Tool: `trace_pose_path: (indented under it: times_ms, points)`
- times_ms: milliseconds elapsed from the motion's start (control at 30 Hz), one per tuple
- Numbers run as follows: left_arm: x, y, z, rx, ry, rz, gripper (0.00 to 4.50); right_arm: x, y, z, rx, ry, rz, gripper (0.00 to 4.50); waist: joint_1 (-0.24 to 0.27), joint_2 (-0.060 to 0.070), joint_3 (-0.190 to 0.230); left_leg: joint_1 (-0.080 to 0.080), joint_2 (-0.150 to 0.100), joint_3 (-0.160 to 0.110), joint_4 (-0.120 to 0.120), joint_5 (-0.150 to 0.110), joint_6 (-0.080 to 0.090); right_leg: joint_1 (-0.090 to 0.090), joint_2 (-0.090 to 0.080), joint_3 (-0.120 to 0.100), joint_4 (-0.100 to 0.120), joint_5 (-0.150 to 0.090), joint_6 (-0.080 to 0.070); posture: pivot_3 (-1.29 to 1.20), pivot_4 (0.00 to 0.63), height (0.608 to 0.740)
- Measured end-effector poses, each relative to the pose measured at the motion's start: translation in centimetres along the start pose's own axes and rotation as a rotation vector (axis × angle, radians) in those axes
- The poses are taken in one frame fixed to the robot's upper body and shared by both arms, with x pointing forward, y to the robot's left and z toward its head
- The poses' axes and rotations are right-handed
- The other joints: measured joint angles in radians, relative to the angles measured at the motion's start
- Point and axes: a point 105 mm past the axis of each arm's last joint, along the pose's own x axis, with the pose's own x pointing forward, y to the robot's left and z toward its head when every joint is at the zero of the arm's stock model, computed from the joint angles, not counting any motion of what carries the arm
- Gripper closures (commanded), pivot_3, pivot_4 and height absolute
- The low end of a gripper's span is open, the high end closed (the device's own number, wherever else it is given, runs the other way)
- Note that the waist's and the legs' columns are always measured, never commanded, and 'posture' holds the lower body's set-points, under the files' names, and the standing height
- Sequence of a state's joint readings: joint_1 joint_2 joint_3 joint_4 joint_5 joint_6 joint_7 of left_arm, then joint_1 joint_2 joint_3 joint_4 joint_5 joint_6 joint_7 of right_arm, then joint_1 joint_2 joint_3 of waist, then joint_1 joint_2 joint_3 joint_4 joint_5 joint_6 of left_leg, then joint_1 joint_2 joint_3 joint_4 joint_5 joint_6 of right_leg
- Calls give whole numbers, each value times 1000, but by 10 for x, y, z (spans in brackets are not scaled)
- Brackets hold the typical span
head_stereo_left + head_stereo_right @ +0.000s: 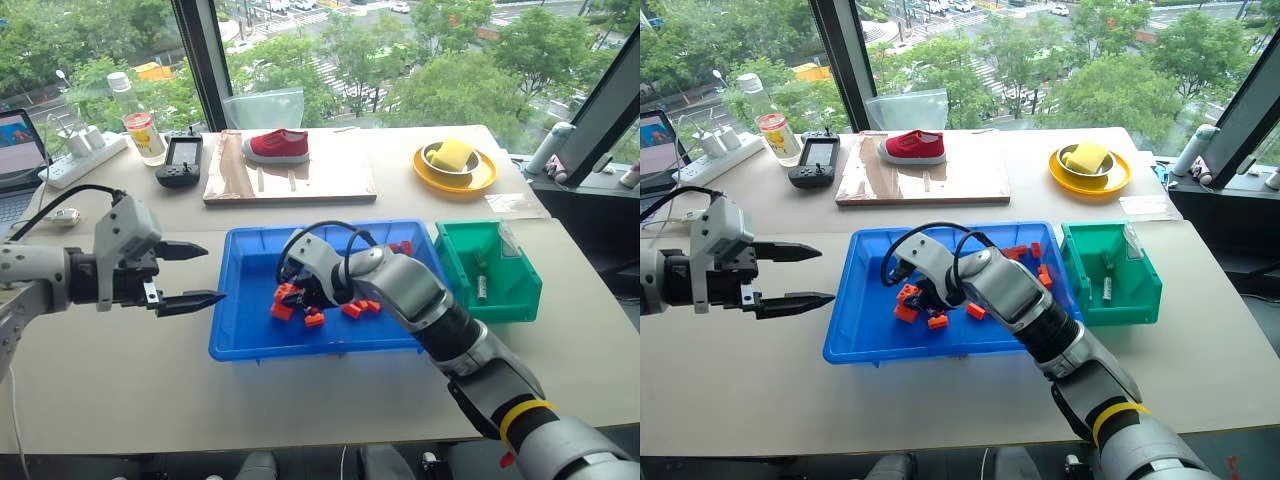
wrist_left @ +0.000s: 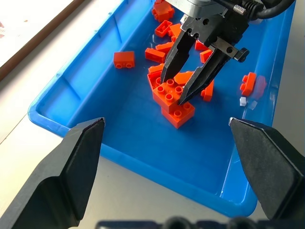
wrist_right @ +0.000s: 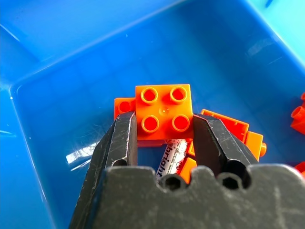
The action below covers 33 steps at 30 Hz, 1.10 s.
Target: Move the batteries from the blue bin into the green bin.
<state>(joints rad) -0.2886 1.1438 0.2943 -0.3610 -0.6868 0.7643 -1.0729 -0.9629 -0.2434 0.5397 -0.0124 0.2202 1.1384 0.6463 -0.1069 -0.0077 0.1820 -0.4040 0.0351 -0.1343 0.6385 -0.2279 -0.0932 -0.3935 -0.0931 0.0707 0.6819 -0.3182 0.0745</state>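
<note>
**Right pincer closed on orange brick in blue bin; left pincer open beside it**

The blue bin [image 1: 240, 300], a shallow glossy plastic tray with a raised rim, is seen on the pale matte desk [image 1: 130, 370]. A scatter of orange studded plastic bricks [image 1: 355, 308] lies inside it. The right pincer [image 2: 183, 90] is lowered into the bin, and its 2 black fingers are seen pressed against opposite sides of a square orange brick [image 3: 163, 114] with 4 round studs on top. Under that brick, a slim silver cylinder, 1 of the batteries [image 3: 172, 155], is partly visible; the printed letters "bright" can be read on it, the rest being hidden.

The left pincer [image 1: 190, 275] is held above the desk just beside the bin's left rim, its 2 tapered black fingers spread wide apart with nothing between them.

The green bin [image 1: 455, 265], smaller and deeper, of smooth plastic, stands just beside the blue bin's right end. A grey metal cylinder [image 1: 481, 276] lies inside it.
</note>
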Motion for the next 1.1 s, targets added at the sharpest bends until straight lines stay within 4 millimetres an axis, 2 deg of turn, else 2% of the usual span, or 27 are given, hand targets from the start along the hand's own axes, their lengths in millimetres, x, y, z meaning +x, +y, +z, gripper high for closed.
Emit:
trace_pose_path:
  times_ms: [133, 233, 367, 467, 567, 600, 633, 733, 800, 867, 933, 1000, 1100]
  points:
    - [0, 0, 2, 5, -5, 2, 0, -6, 0, 5, 4, -24, 3, 3092, -1, 0, 0, 0, 0, 0, 0, 0, 0, 0, 0, 0, 0, 0, 0, 0, 150, 740]
    - [0, 0, 2, 3, -7, 0, 0, -26, -6, 16, 18, -92, -7, 3092, 1, 0, 0, -1, 0, 0, 0, 0, 0, 0, 0, 0, 0, 0, 0, 0, 150, 740]
    - [1, -1, 2, 0, -9, -2, 0, -66, -31, 19, 56, -149, -108, 3092, 8, 0, 0, 0, 0, 0, 0, 0, 0, 0, 0, 0, 0, 0, 0, 0, 150, 740]
    - [3, -3, 2, 4, -14, -8, 0, -89, -51, 3, 91, -116, -222, 3092, 10, 0, 0, -1, 0, 0, 0, 0, 0, 0, 0, 0, -1, 0, 0, 0, 150, 740]
    - [3, -3, 2, 5, -14, -11, 0, -103, -71, -33, 138, -12, -344, 3092, 10, 0, 0, -1, 0, 0, 0, 0, 0, 0, -1, 0, -1, 0, 0, 0, 150, 740]
    - [3, -3, 2, 4, -13, -11, 0, -105, -75, -42, 151, 11, -369, 2592, 10, 0, 0, -1, 0, 0, 0, 0, 0, 0, 0, 0, -1, 0, 0, 0, 150, 740]
    - [3, -3, 2, 3, -12, -12, 0, -106, -77, -50, 165, 32, -388, 2289, 9, 0, 0, -1, 0, 0, 0, 0, 0, 0, 0, 0, -1, 0, 0, 0, 150, 740]
    - [3, -4, 2, 4, -12, -16, 0, -107, -74, -58, 168, 50, -397, 1281, 2, 0, 0, -1, 0, 1, 0, 0, 1, -1, 0, 1, -1, 0, 0, 0, 150, 740]
    - [3, -4, 2, 3, -13, -17, 0, -105, -68, -47, 146, 23, -383, 527, -2, 0, 0, -1, 0, 1, 0, 0, 1, -1, 0, 1, -1, 0, 0, 0, 150, 740]
    - [4, -4, 2, 1, -11, -22, 0, -96, -56, -22, 111, -46, -332, 41, -6, 0, 0, 0, 0, 0, 0, 0, 1, -1, 0, 1, 0, 0, 0, 0, 150, 740]
    - [5, -4, 1, -1, -10, -27, 0, -89, -38, 7, 63, -130, -257, 41, -9, 0, 0, 0, 0, 0, 0, 0, 1, -1, 0, 0, 0, 0, 0, 0, 150, 740]
    - [5, -4, 1, -3, -9, -27, 0, -82, -21, 24, 40, -180, -187, 41, -9, 0, 0, -1, 0, 0, 0, 0, 1, 0, 0, 0, 0, 0, 0, 0, 150, 740]
    - [5, -4, 0, -7, -9, -26, 0, -66, 0, 33, 41, -196, -97, 41, -5, 0, 0, -1, 0, 0, 0, 0, 0, 0, 0, 0, 0, 0, 0, 0, 150, 740]
